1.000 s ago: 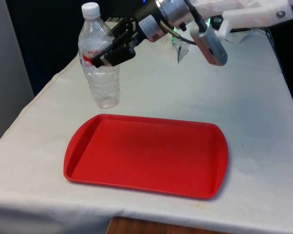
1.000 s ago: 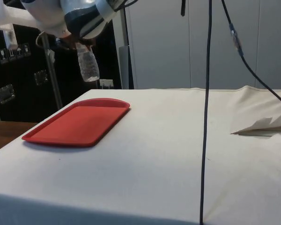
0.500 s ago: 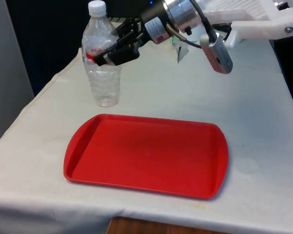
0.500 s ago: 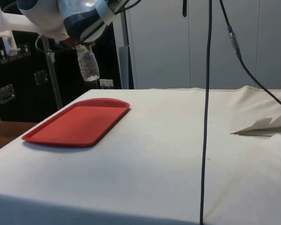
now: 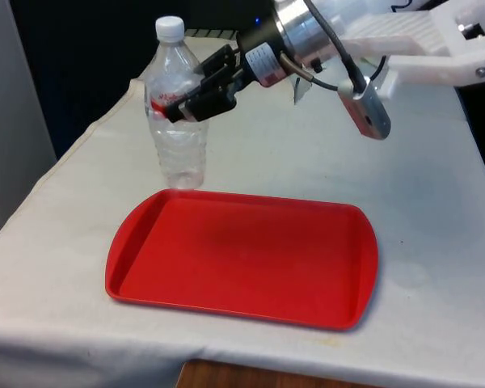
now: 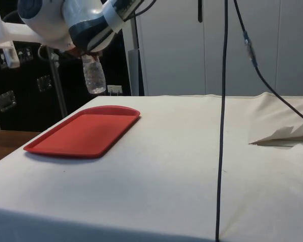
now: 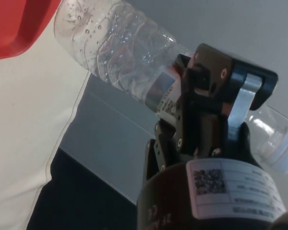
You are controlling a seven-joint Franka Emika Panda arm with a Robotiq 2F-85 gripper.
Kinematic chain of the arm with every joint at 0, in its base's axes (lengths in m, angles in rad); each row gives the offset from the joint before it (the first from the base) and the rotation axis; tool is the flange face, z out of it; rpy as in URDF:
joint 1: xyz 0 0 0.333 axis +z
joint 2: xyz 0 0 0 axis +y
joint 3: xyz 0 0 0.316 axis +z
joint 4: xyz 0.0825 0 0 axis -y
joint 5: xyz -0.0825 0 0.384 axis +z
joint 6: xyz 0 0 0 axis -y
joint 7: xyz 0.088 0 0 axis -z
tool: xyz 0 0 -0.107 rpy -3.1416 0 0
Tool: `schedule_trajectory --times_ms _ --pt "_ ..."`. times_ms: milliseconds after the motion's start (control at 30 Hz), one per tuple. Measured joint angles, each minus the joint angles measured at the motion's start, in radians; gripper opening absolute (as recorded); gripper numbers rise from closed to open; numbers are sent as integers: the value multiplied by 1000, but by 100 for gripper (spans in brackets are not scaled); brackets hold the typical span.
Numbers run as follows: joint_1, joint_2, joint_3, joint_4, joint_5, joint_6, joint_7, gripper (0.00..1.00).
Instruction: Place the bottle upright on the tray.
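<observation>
Item: bottle [image 5: 176, 105]. Clear plastic, white cap, red band of label at the shoulder; appears empty but for droplets inside, seen in the wrist view [image 7: 120, 45]. Long axis upright, cap uppermost, with at most a slight lean. Carried clear of the cloth: in the side view [image 6: 94, 74] its base hangs in the air above the level of the tray.

Item: gripper [image 5: 196, 101]. Black, two fingers, reaching in sideways from the arm at the table's far end. Fingers closed on the bottle at the label, just below the shoulder; the wrist view [image 7: 182, 103] shows the label pinched between them.

Item: tray [image 5: 242, 257]. Red, shallow rim, lying flat near the table's near edge, long side across; nothing on it. Side view [image 6: 86, 132].

Item: table [image 5: 420, 186]. White cloth, a fold raised near the far edge.

Governing relation: the bottle's base hangs over the tray, toward its end on the front view's left. The tray floor lies below. Judged requirement: lower straight down along the bottle's axis, keeping it vertical before release.
</observation>
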Motion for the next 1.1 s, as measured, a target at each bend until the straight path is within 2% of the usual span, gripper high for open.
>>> schedule_trajectory --times_ms 300,533,1100 --pt "-1 27 8 0 0 1 79 3" --pt "-3 50 12 0 2 3 114 3" --pt "-17 107 27 1 13 26 198 3"
